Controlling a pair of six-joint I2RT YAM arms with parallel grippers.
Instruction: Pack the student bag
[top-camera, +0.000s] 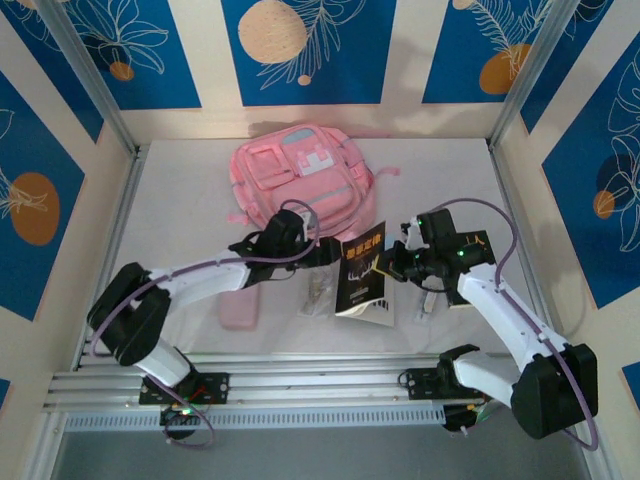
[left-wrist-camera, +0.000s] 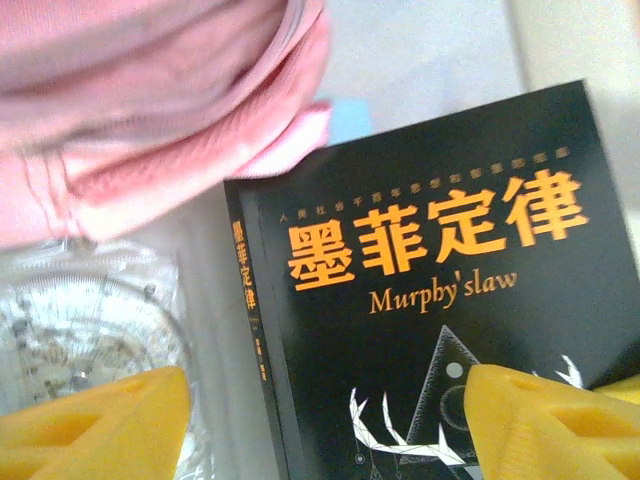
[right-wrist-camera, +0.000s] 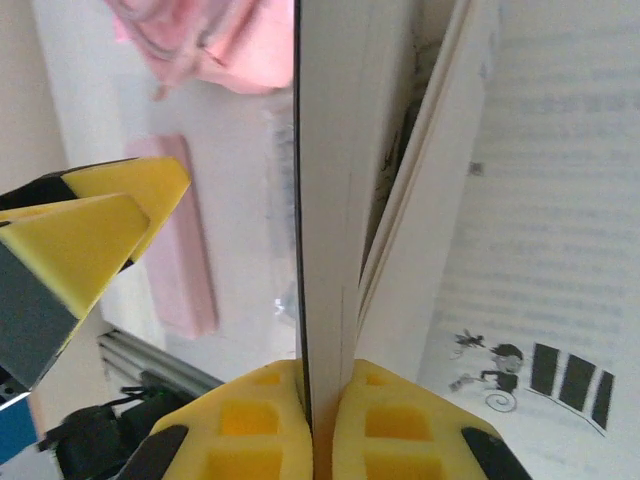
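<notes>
— Why is the right gripper (right-wrist-camera: 322, 375) holding the black book (top-camera: 362, 275) like that?

— It's clamped tight on the book's edge, with the cover and a wad of pages between the pads and the loose pages fanning off beside them. I'd say that grip is for carrying the book over to the student bag (top-camera: 300, 175) rather than scraping it flat off the table (top-camera: 180, 200).

— And the left gripper (left-wrist-camera: 328, 385)?

— Wide open, holding nothing. One finger hangs over the clear packet with the protractor (left-wrist-camera: 80, 320), the other over the cover. To me it looks like a steadying hand standing by.

— Where's the bag from there?

— Far middle of the table, at twelve o'clock. From the left jaws it's near, between eleven and twelve, with its pink edge just past the book's top corner. From the right jaws it's between ten and eleven, beyond the book. Neither touches it, and I can't tell whether a pocket is unzipped.

— The pink pencil case (top-camera: 240, 305)?

— Between eight and nine o'clock of the book, lying apart from it
</notes>
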